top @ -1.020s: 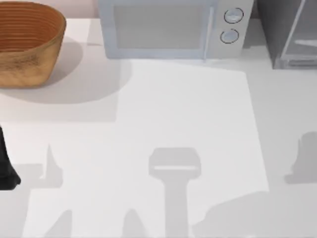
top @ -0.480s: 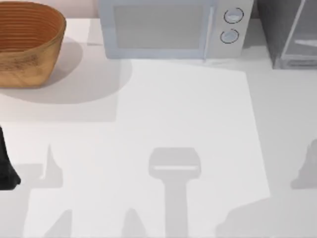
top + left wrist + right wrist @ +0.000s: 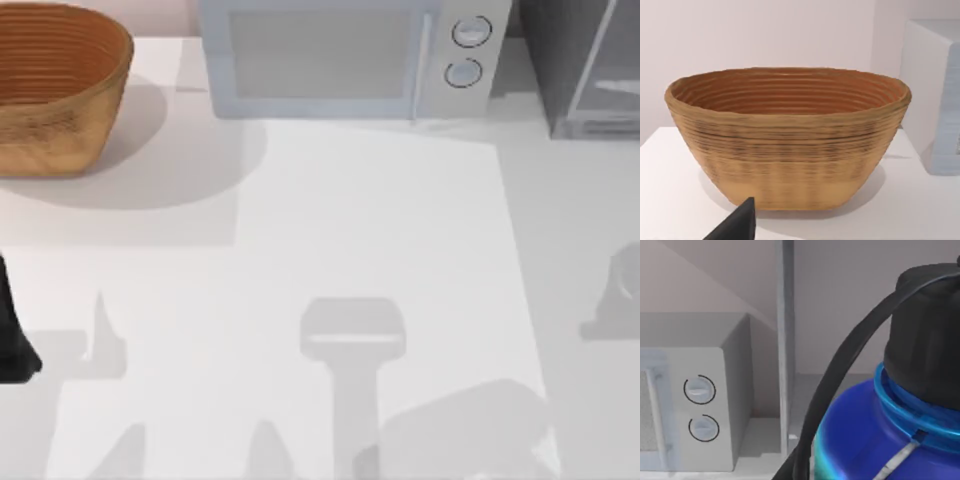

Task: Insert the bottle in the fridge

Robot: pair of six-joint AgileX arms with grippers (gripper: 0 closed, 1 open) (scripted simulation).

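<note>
The bottle [image 3: 875,435] sits right up against the right wrist camera, its blue shoulder and black cap large in that view, with a dark curved band running across its front. Whether the right gripper's fingers are clamped on it I cannot tell. Past the bottle stands a pale silver upright of the fridge [image 3: 786,340], and beside that the microwave [image 3: 715,405] with its two round knobs.

In the top view the fridge [image 3: 585,65] stands at the table's far right corner, the microwave [image 3: 345,55] just to its left along the back edge, and a basket [image 3: 55,85] at the far left.

The left arm is parked at the table's left edge, its dark body [image 3: 12,335] just in frame. The left gripper's fingertip [image 3: 737,225] points toward the basket [image 3: 785,135]; I cannot tell how its fingers stand.
</note>
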